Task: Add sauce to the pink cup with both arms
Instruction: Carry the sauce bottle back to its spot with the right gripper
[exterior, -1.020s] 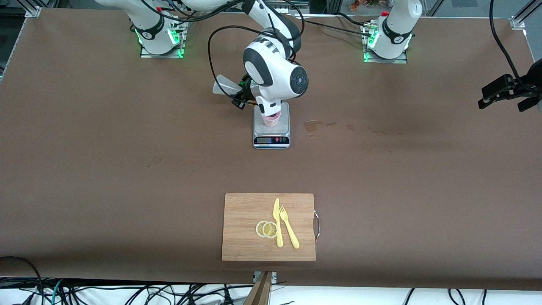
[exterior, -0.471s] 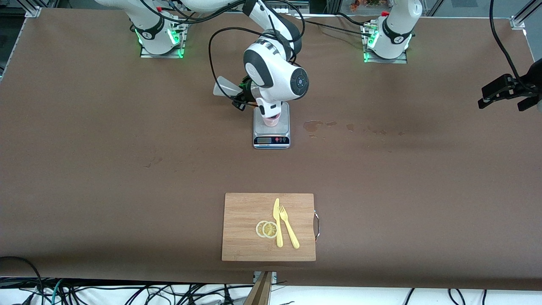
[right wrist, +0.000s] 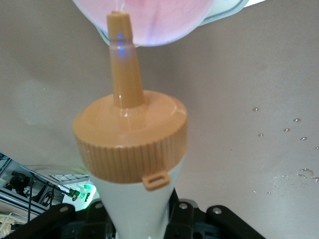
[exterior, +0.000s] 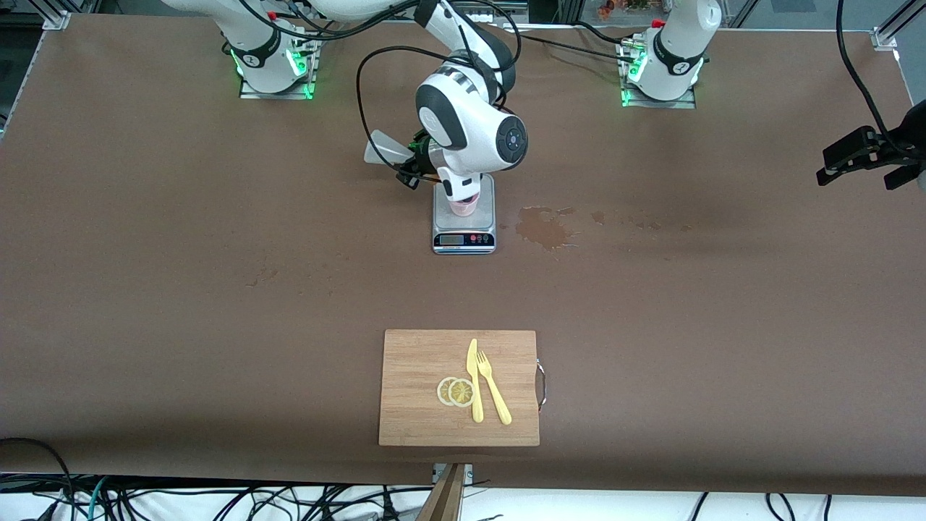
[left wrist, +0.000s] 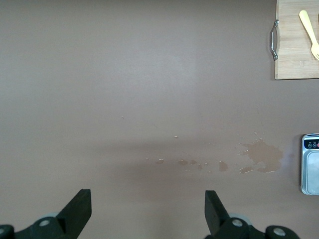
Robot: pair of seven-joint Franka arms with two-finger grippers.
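Observation:
The pink cup (exterior: 463, 207) stands on the grey kitchen scale (exterior: 464, 239) in the middle of the table. My right gripper (exterior: 417, 165) hangs just above it, shut on the sauce bottle (exterior: 383, 150), which is tipped over. In the right wrist view my right gripper (right wrist: 134, 221) pinches the whitish sauce bottle (right wrist: 133, 204), and its orange nozzle (right wrist: 122, 45) points into the mouth of the pink cup (right wrist: 149, 22). My left gripper (exterior: 859, 175) waits open and holding nothing, high over the left arm's end of the table; in the left wrist view my left gripper (left wrist: 147, 199) has only bare table under it.
A wet brown spill (exterior: 542, 226) lies on the table beside the scale, toward the left arm's end, with smaller drops trailing on from it. A wooden cutting board (exterior: 416, 412) with a yellow knife (exterior: 474, 376), fork (exterior: 494, 394) and lemon slices (exterior: 456, 391) lies nearer the front camera.
The spill beside the scale has grown larger and darker. My right gripper has squeezed the bottle a little tighter. Neither arm has shifted noticeably.

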